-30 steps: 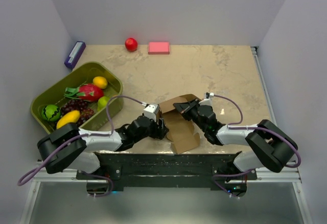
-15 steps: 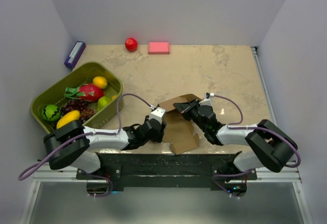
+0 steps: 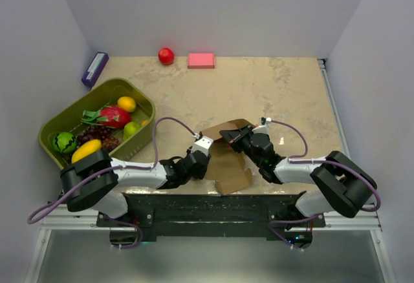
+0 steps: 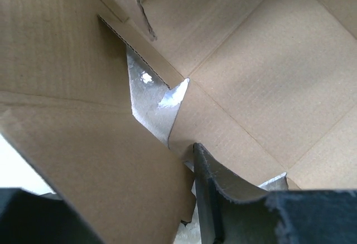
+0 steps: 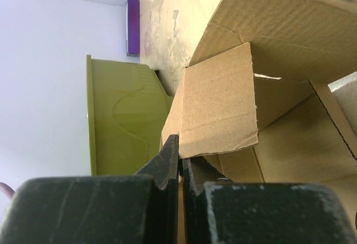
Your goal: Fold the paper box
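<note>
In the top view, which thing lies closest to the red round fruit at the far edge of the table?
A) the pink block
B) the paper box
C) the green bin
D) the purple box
A: the pink block lies just to the right of the red round fruit, not touching it, and everything else is much farther away.

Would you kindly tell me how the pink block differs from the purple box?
The pink block is broader and lies crosswise; the purple box is narrower and lies at a slant. The pink block sits by the red fruit, the purple box by the green tub. Both are rectangular and lie flat.
</note>
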Controlling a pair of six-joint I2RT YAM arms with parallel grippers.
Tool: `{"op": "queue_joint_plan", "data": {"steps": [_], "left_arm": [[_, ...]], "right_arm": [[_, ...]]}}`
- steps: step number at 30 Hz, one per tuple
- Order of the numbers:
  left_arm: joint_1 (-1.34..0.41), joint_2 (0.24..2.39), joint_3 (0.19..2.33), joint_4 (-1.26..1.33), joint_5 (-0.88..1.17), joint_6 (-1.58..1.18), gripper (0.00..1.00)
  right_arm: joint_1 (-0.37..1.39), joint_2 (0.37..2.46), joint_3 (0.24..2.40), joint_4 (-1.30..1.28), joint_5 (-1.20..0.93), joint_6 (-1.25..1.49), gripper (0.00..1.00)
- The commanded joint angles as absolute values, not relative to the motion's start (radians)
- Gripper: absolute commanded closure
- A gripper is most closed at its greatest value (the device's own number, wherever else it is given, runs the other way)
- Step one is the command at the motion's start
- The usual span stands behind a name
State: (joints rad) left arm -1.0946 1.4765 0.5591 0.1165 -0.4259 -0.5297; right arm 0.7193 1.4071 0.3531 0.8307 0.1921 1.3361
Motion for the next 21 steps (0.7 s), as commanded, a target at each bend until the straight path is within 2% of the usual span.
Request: {"op": "queue_joint_plan", "data": {"steps": [1, 14, 21], "left_arm": [[-1.100, 1.430, 0.591, 0.147, -0.465, -0.491, 0.58], [-1.109, 1.500, 0.684, 0.169, -0.472, -0.424, 0.66], [-1.143, 1.565, 0.736, 0.141, -0.532, -0.364, 0.66]], "right_arm": [[0.723, 1.416, 0.336, 0.804, 0.215, 1.328, 1.00], [0.724, 1.433, 0.339, 0.811, 0.203, 1.327, 1.00], [0.724, 1.460, 0.345, 0.833, 0.183, 1.330, 1.00]]}}
